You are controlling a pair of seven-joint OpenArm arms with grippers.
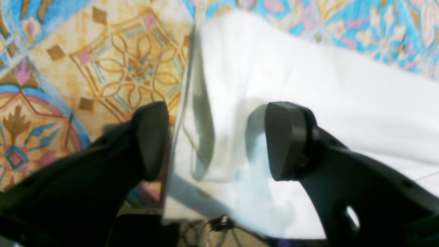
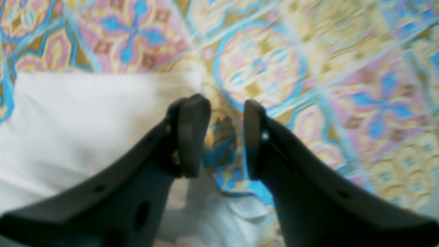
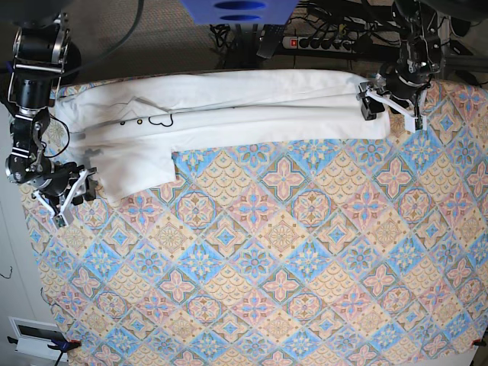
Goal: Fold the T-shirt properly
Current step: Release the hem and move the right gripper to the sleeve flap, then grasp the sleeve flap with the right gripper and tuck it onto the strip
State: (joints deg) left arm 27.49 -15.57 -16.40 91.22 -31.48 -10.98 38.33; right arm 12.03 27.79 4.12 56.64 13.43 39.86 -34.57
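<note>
Base view: the large white cotton T-shirt point(image 3: 252, 103) is laid as a long folded band along the far edge of the patterned counter point(image 3: 290, 252), 1 sleeve hanging toward the right gripper point(image 3: 67, 194). Crosswise folds are judged outstanding. Left gripper point(image 3: 389, 103) fingers are spread wide, right fingers partly apart; nothing is held.

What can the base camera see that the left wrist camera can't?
Only the base view shows the whole long folded white cotton T-shirt with one sleeve sticking out, the black right gripper at that sleeve end, and a power strip behind the table. Only the left wrist view shows the black left gripper up close, jaws wide open over the shirt's edge, gripping nothing. Both show the white shirt on the colourful patterned tablecloth.
</note>
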